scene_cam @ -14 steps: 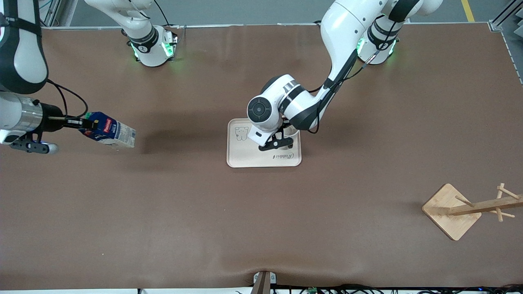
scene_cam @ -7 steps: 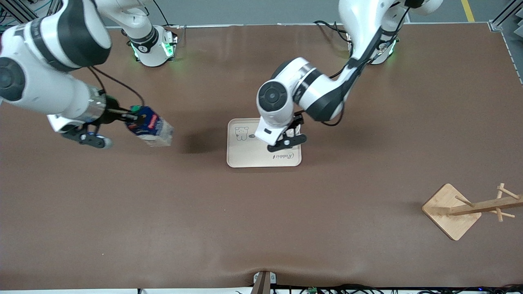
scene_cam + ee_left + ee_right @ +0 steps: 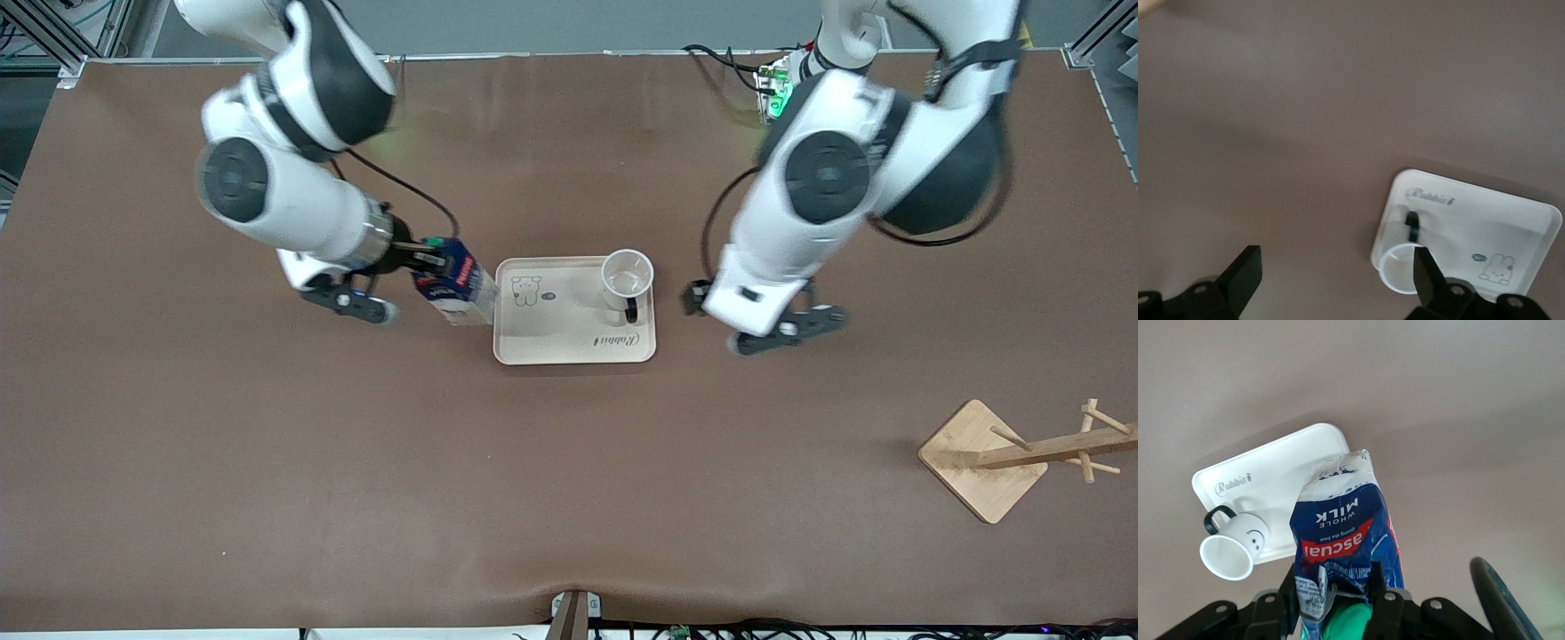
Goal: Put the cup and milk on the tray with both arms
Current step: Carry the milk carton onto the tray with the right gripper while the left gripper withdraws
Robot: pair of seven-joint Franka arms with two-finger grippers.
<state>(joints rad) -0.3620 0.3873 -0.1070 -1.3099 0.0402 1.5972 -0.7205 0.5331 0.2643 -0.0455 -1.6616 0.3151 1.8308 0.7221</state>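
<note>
Wooden mug rack (image 3: 996, 458): lies nearest the front camera, toward the left arm's end of the desk (image 3: 356, 462), well apart from the work and no part of this step.
Tray (image 3: 551, 342): cream, with "Rabbit" script and a small bear drawing, mid-desk; its bear end is bare.
Cup (image 3: 627, 276): white smiley mug, upright on the tray at the corner toward the left arm; it looks empty.
Milk (image 3: 455, 286): blue carton, tilted, cap toward the wrist, in the air just beside the tray's edge toward the right arm.
Right end effector (image 3: 425, 260): fingers pinching the carton at its cap end.
Left end effector (image 3: 1331, 280): fingers spread wide, holding nothing, over bare desk beside the tray; this arm is moving up and away from the tray.
Step in hand, as a judgement: carry the carton over the bare bear end, bring it upright, set its base flat on the tray, and release only once it stands, staying clear of the mug.
</note>
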